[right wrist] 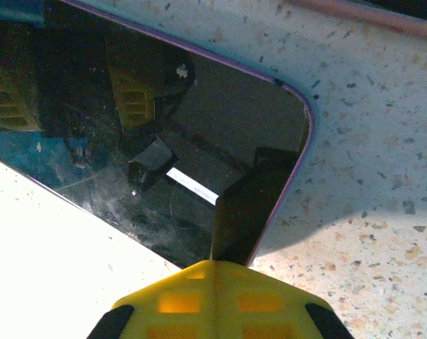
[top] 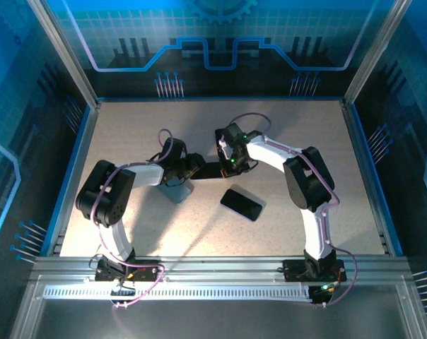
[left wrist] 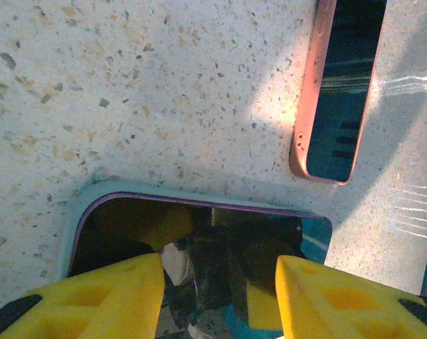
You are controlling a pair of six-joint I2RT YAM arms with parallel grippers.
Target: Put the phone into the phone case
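- Top external view: the flat, dark-screened phone with a pinkish metal frame (top: 242,203) lies bare on the pale speckled stone-look table (top: 129,134). It is behind another phone, partly under the right claw, and not yet in the case.
- That other phone, with a pale blue, purple-edged frame (top: 177,191), sits near the pinkish one's left side, under the left claw (top: 189,168). Its screen looks dark and glossy and mirrors the claws.
- Left wrist view: the yellow fingers (left wrist: 93,296) stand part-way apart over the near end of that phone. Whether they pinch it or merely hover, I cannot tell.
- The right claw (top: 230,161) is clenched tight, most likely on something, its tip by a rounded corner of the same phone. Whether it touches that phone is unclear.
- What could go wrong, to my eye:
  - A push from that clenched tip could skid or tip the blue-framed phone if the left claw is not truly holding it.
  - The phone lies askew to the case, so brought over uncorrected it would catch on the lip.
  - Flat and slick on the table, the phone could slip out of a pinch.
  - The two wrists work close together and could knock each other.
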